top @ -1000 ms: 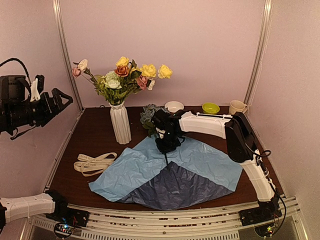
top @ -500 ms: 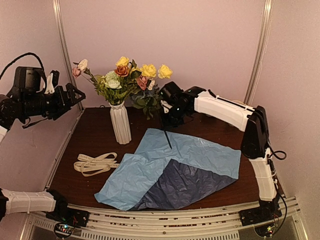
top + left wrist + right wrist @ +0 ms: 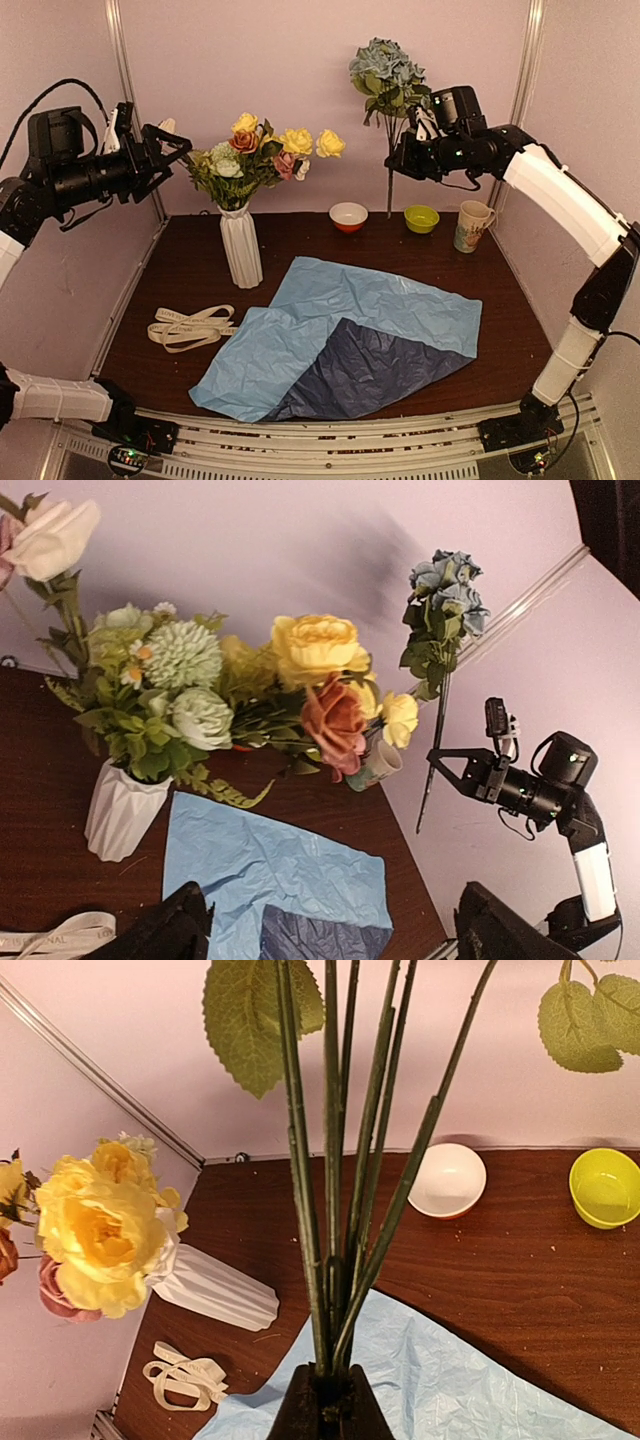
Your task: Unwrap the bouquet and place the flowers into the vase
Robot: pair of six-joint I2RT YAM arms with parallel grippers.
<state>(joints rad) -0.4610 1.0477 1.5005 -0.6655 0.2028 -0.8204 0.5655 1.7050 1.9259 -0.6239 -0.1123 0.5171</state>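
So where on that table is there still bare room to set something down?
Bare wood shows between the vase and the white bowl, behind the blue paper; also left of the vase, behind the ribbon. The back right is crowded: green bowl, mug. Paper covers the middle.

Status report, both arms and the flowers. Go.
Left fingers open, beside the vased flowers. Right fingers shut on the dusty blue cluster by its stems, held high at back right. Vase already crowded with blooms.
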